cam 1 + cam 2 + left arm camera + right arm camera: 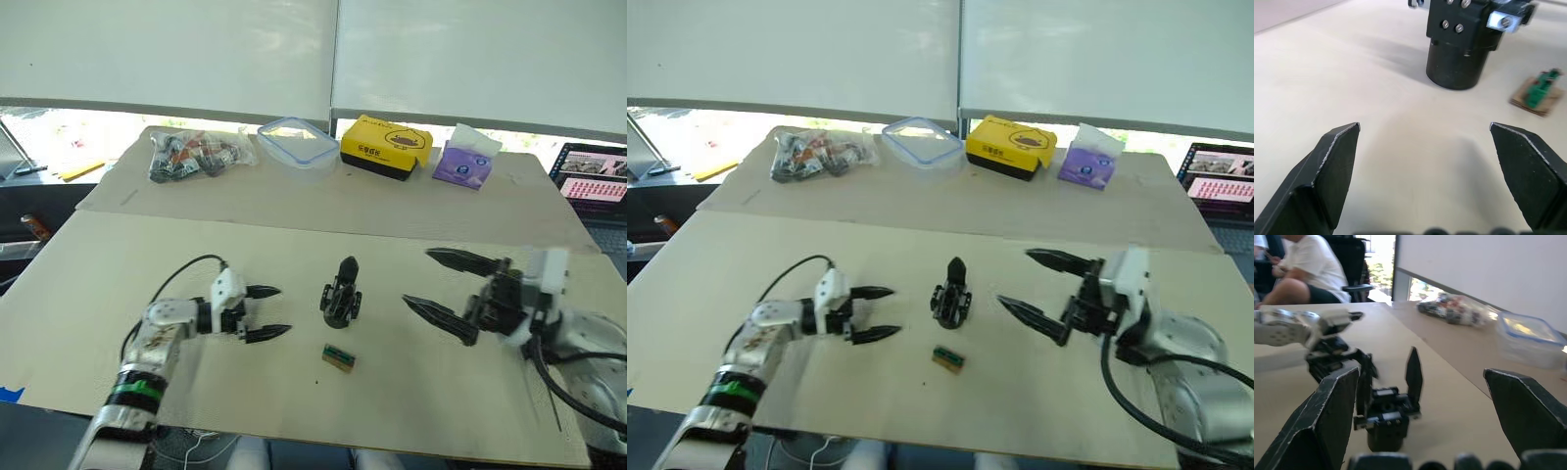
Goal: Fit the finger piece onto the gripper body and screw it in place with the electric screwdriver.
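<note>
The yellow box at the far edge of the worktop carries dark print on its lid, too small to read. The laptop screen at the far right shows rows of small pictures, also unreadable.

One gripper body stands upright on its round base near the middle of the worktop, one pointed finger sticking up. In the right wrist view a second dark upright shape stands beside that finger; whether it belongs to the body or is the left gripper behind it cannot be told. One small green-and-brown block lies flat just in front of the body, apart from it. Along the far edge sit one clear bag of small parts, one clear container with a blue rim, the yellow box and one purple tissue pack.

The left arm reaches in low from the left, forearm nearly level. The left gripper points at the gripper body, its two fingers spread apart with nothing between them, tips near the body but not touching. The right arm comes in from the right, and the right gripper faces the body with fingers spread just as wide, holding nothing, farther from the body than the left.

A seated person in a white shirt shows in the right wrist view, beyond the worktop.
</note>
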Controlling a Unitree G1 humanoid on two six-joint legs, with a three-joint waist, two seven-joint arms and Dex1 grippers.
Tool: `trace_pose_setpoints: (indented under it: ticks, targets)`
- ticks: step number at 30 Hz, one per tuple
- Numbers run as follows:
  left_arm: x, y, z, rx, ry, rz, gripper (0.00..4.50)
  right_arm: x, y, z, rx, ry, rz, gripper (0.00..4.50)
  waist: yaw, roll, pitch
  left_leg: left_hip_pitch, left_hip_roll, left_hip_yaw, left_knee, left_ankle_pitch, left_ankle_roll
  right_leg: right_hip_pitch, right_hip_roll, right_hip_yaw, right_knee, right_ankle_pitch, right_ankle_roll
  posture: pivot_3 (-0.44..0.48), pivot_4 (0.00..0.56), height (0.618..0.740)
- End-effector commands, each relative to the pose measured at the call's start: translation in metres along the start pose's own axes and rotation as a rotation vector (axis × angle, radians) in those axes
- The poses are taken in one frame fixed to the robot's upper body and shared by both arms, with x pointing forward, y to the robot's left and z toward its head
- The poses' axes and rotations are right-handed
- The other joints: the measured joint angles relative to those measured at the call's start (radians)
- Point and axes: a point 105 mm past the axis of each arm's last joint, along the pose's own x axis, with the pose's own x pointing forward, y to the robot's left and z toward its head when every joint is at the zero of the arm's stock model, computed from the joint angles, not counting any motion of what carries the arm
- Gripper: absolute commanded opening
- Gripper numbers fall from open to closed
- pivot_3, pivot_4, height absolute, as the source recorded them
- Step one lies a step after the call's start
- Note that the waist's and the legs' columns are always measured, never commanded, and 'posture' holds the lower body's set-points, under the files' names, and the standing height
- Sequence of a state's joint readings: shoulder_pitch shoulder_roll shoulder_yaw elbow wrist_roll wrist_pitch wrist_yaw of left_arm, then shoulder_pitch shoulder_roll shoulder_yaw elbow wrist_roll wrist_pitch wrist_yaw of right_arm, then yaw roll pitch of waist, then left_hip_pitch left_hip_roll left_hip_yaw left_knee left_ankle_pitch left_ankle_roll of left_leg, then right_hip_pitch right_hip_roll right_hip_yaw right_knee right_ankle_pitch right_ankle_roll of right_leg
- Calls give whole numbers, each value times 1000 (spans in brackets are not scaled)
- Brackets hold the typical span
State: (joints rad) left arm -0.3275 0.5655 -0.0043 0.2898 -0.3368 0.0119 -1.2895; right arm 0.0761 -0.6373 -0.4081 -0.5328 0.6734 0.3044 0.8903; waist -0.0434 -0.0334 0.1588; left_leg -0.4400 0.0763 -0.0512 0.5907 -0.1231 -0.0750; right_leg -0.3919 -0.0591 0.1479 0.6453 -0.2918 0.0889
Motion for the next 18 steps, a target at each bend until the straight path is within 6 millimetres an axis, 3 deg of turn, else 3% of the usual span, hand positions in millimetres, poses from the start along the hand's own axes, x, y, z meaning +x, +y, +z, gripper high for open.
trace_pose_setpoints:
  ticks: [1,4,8,12,15,18]
  targets:
    - [-20,-8,33,71,-96,5,4483,-38,-14,8,-80,30,-215,4500,3,0,0,0,0,0,0,0,0,0,0,0,0,0,0,0,150,740]
    - [-30,-18,44,82,-100,12,4483,-78,-21,1,-89,79,-425,4500,9,0,0,0,0,0,0,0,0,2,-1,-1,-2,-1,-1,0,150,740]
    - [-32,-23,67,110,-160,37,4483,-125,-8,-28,-41,176,-590,4500,6,0,0,0,0,0,0,-4,-6,1,-1,-1,-3,-1,-2,0,150,740]
    - [-30,-26,77,104,-178,28,4483,-173,11,-55,3,281,-742,4500,-1,2,1,1,0,1,0,-5,-8,1,-2,-1,-4,-1,-3,0,150,740]
    - [-30,-25,80,82,-189,24,4483,-184,19,-62,17,305,-775,4500,-10,4,2,1,1,1,0,-6,-9,0,-2,-1,-4,-2,-4,0,150,740]
    - [-31,-15,88,30,-254,63,4483,-167,0,-57,59,295,-730,4500,-29,6,4,1,1,2,1,-6,-10,-1,-2,0,-4,0,-6,0,150,740]
